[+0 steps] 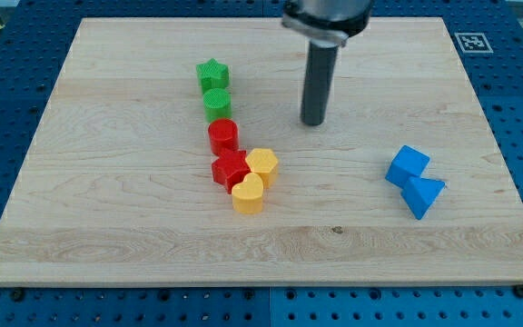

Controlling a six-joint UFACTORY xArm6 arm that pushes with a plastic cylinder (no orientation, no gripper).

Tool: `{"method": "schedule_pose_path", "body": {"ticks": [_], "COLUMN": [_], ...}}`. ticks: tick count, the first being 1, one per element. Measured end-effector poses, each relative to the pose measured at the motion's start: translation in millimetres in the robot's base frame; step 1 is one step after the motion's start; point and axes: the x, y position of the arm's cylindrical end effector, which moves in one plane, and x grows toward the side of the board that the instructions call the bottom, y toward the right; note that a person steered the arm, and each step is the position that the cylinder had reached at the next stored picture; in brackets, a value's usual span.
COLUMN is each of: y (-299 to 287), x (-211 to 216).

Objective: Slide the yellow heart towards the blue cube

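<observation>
The yellow heart [248,193] lies near the board's middle, at the bottom of a cluster of blocks. The blue cube [408,165] sits far off at the view's right, touching a blue triangular block [422,194] just below it. My tip [312,122] rests on the board above and to the right of the heart, apart from every block, roughly between the cluster and the blue cube.
A yellow hexagon [262,164] and a red star [230,169] touch the heart from above. A red cylinder [223,135], a green cylinder [217,103] and a green star [212,74] line up towards the view's top. The wooden board [107,227] lies on a blue pegboard.
</observation>
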Motion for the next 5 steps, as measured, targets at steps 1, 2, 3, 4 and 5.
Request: {"method": "schedule_pose_path", "body": {"ticks": [1,2,3,4,5], "y": [-18,-18,-18,-18,-19], "x": [29,54,62,63,56]}}
